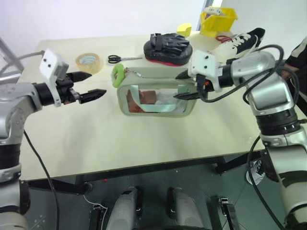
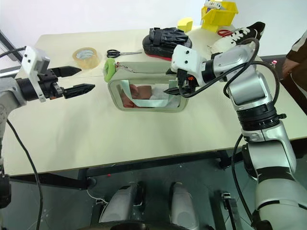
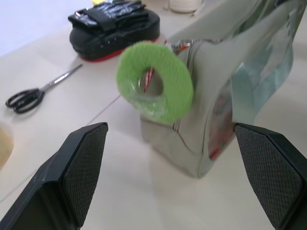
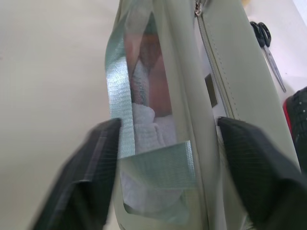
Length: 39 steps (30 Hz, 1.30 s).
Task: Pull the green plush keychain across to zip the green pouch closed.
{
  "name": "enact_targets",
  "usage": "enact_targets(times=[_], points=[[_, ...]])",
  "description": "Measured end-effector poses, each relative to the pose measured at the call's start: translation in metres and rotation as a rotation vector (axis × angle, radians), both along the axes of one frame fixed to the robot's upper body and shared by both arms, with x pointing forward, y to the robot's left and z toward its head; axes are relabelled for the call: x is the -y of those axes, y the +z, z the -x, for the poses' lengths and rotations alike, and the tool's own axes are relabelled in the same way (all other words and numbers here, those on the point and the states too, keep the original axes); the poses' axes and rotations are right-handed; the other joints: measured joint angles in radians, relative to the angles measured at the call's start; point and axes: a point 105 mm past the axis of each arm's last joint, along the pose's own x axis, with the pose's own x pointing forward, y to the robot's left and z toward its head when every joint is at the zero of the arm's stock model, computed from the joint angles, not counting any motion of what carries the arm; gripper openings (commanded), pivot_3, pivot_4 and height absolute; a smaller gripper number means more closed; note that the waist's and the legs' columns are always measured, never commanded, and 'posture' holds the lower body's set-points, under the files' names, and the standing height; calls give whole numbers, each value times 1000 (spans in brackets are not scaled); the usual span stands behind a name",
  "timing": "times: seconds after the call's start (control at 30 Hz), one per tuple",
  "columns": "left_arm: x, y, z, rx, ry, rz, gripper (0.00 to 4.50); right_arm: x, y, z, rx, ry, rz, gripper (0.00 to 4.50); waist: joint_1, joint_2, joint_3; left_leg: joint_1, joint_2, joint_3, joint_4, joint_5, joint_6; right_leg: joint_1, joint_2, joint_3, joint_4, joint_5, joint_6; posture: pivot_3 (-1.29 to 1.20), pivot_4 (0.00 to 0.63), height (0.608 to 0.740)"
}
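scissors [image 1: 120, 59], tape roll [image 1: 89, 62] and mitt [image 1: 168, 48] sit behind the green pouch [image 1: 156, 93]; green plush keychain [image 1: 118, 75] just right of the released left gripper [image 1: 88, 85]; right gripper [image 1: 184, 85] looks spread around the pouch's right end, probably not gripping.

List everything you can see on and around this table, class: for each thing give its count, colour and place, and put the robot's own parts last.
green pouch: one, pale sage green with clear sides, table centre.
green plush keychain: one, lime green, at the pouch's left end.
tape roll: one, yellowish, back left of the pouch.
scissors: one pair, black handles, behind the pouch.
padded mitt: one, black on red, behind the pouch.
shoe: one, white and black, back right.
bin: one, yellow, far back right.
small yellow object: one, beside the bin.
table: one, cream.
person's sleeve: dark, right edge.
left gripper: open, left of the keychain.
right gripper: open, jaws either side of the pouch's right end.
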Motion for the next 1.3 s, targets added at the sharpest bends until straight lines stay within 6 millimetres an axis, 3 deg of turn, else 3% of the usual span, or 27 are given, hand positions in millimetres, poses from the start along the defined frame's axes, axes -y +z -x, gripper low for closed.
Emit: enact_targets(times=[0.1, 0.5, 0.73, 0.83, 0.9, 1.1, 1.17, 1.27, 1.3], points=[[8, -3, -4, -5, -28, 10, 4500, 2, 0, -3, 10, -21, -9, 46, 0, 0, 0, 0, 0, 0, 0, 0, 0, 0, 0, 0, 0, 0, 0, 0, 150, 740], [17, -7, -52, 27, 79, 110, 4500, 1, -2, -4, 23, -27, -16, 46, 1, 0, 0, 0, 0, 0, 2, 1, 3, 1, 1, -1, 1, 1, 1, 0, 150, 740], [18, -17, -64, 8, 97, 138, 4500, 1, -2, -4, 25, -27, -15, 46, 1, 0, 0, 0, 0, 0, 3, 1, 3, 2, 1, -1, 1, 2, 4, 0, 150, 740], [22, -17, -61, 0, 58, 138, 3576, 1, -2, -4, 24, -28, -16, 0, 1, 0, 0, 0, 0, 0, 3, 1, 3, 1, 1, -1, 1, 2, 4, 0, 150, 740], [28, -16, -56, -1, 15, 132, 2597, 1, -2, -4, 24, -30, -16, 0, 1, 0, 0, 0, 0, 0, 3, 1, 3, 2, 1, -1, 1, 2, 4, 0, 150, 740], [32, -16, -52, -12, -20, 139, 2264, 1, -3, -4, 20, -33, -17, 0, 1, 0, 0, 0, 0, 0, 3, 1, 3, 2, 1, -1, 1, 1, 2, 0, 150, 740], [33, -16, -52, -15, -26, 139, 1699, 1, -3, -4, 20, -33, -17, 0, 1, 0, 0, 0, 0, 0, 3, 1, 3, 2, 1, -1, 1, 1, 2, 0, 150, 740], [30, -13, -52, -7, -15, 142, 164, 1, -3, -5, 21, -36, -20, 0, 1, 0, 0, 0, 0, 0, 3, 1, 3, 1, 1, -1, 1, 1, 2, 0, 150, 740], [28, -12, -52, -3, -10, 143, 70, 1, -3, -5, 21, -37, -20, 0, 1, 0, 0, 0, 0, 0, 3, 1, 3, 1, 1, -1, 1, 1, 2, 0, 150, 740]])
